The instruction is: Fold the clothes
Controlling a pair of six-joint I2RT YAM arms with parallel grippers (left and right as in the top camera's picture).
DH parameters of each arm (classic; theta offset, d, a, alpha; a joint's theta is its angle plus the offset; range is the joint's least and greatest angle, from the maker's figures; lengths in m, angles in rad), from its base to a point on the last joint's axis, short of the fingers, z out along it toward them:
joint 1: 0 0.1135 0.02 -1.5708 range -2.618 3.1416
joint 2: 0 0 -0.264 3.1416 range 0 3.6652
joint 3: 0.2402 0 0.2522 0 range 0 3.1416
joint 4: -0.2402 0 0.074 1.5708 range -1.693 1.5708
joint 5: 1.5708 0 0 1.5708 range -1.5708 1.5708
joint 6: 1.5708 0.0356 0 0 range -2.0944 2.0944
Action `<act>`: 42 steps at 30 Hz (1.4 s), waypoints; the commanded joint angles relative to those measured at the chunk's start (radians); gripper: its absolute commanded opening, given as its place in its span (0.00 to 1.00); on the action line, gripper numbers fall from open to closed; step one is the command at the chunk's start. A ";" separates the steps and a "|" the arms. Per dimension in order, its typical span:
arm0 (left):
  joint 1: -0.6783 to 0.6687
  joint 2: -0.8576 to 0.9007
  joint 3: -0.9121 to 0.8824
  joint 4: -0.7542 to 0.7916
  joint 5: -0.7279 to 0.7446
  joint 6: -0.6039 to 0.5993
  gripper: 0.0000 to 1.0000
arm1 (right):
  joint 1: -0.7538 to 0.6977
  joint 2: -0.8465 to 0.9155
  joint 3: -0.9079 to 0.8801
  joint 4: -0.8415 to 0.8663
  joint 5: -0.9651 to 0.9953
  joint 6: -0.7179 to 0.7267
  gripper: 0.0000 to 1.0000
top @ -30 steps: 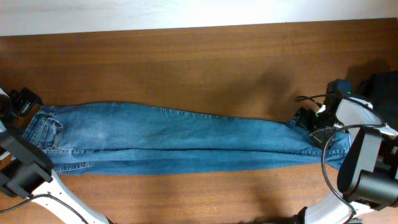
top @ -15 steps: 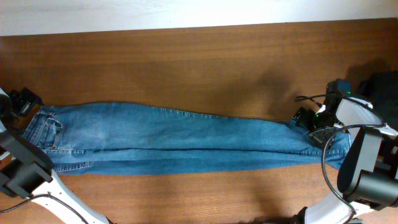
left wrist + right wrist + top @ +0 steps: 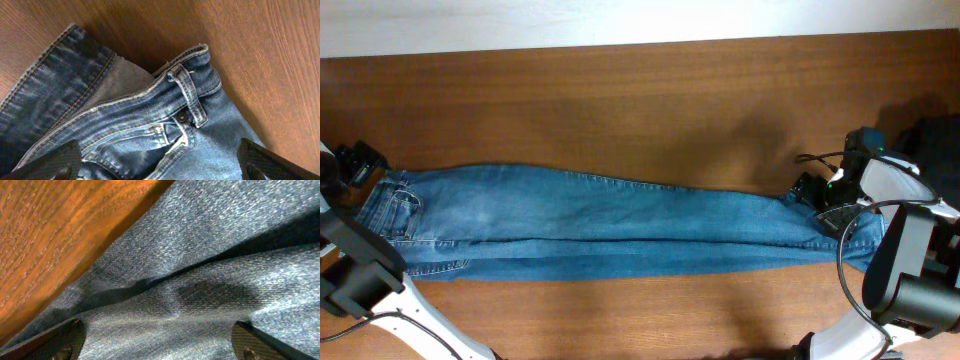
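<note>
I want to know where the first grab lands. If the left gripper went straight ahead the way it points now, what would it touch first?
The left gripper would most likely meet the jeans first, at the waistband by the belt loop; how far off is unclear.

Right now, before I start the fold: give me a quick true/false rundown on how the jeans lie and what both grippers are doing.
1. The jeans lie at full length along the table, waist end at the left arm's side. True.
2. The jeans are folded crosswise into a short stack. False: they are stretched out, with the legs lying together.
3. The left gripper is shut on the waistband. False: its jaws stand open over the waistband and grip nothing.
4. The right gripper is open over the denim at the leg end. True.
5. A second garment lies beside the jeans. False: only the jeans are in view.
</note>
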 commanded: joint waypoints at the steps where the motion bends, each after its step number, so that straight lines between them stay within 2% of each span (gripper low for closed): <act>1: 0.003 0.005 0.017 -0.004 0.010 0.005 0.99 | -0.027 0.060 -0.049 0.004 0.047 -0.014 0.99; 42: 0.003 0.005 0.017 -0.005 0.007 0.005 0.99 | -0.027 0.060 -0.049 0.027 0.047 -0.014 0.99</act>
